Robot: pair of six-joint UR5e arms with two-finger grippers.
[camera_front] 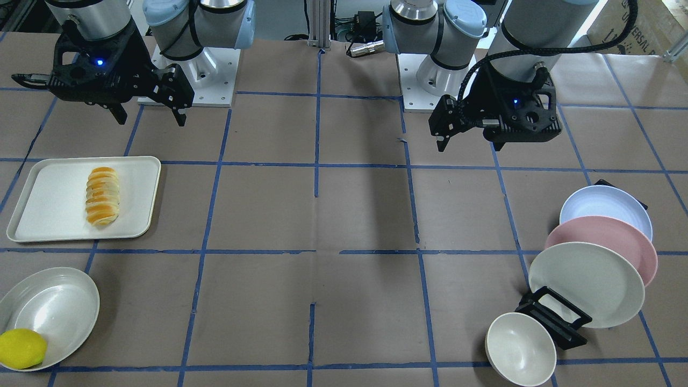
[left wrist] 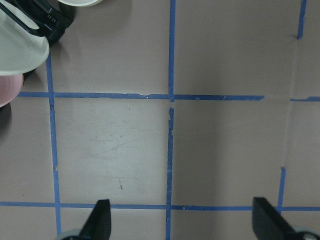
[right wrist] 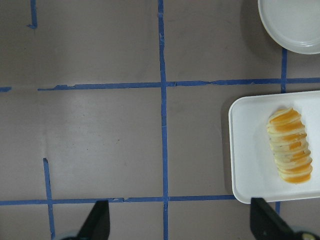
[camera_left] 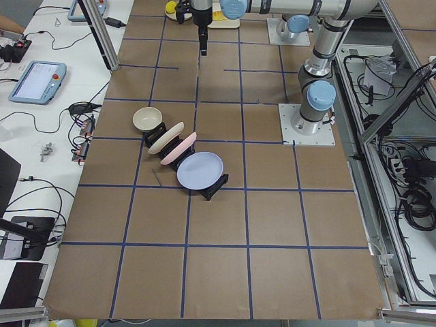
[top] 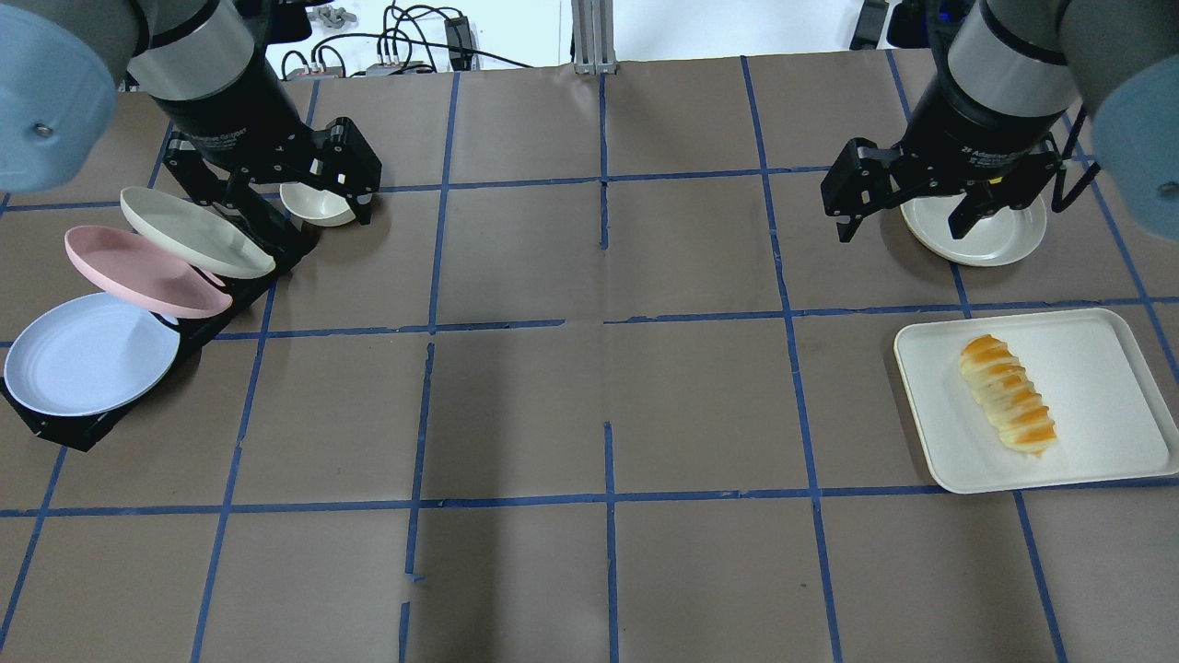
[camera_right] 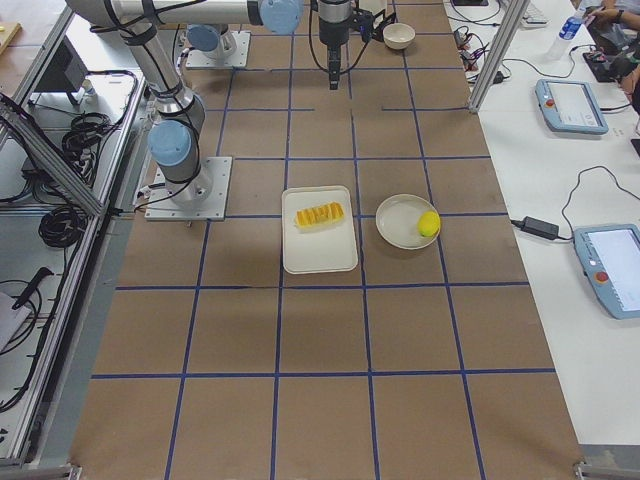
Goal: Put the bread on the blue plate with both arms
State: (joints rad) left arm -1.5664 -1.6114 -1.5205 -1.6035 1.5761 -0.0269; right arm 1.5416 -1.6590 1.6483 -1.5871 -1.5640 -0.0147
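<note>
The bread [camera_front: 102,195] lies on a cream tray [camera_front: 48,188] on my right side; it also shows in the overhead view [top: 1007,393] and in the right wrist view [right wrist: 290,145]. The blue plate [top: 87,353] leans in a black rack [top: 55,425] on my left side, nearest to me of three plates, and shows in the front view [camera_front: 604,209]. My right gripper [top: 903,226] hovers open and empty, beside the tray. My left gripper [top: 285,207] hovers open and empty over bare table beside the rack. Both stand well above the table.
A pink plate [top: 138,272] and a cream plate [top: 193,230] lean in the same rack, with a small cream bowl [top: 313,204] at its far end. A pale bowl [camera_front: 54,306] with a yellow lemon [camera_front: 21,348] sits beyond the tray.
</note>
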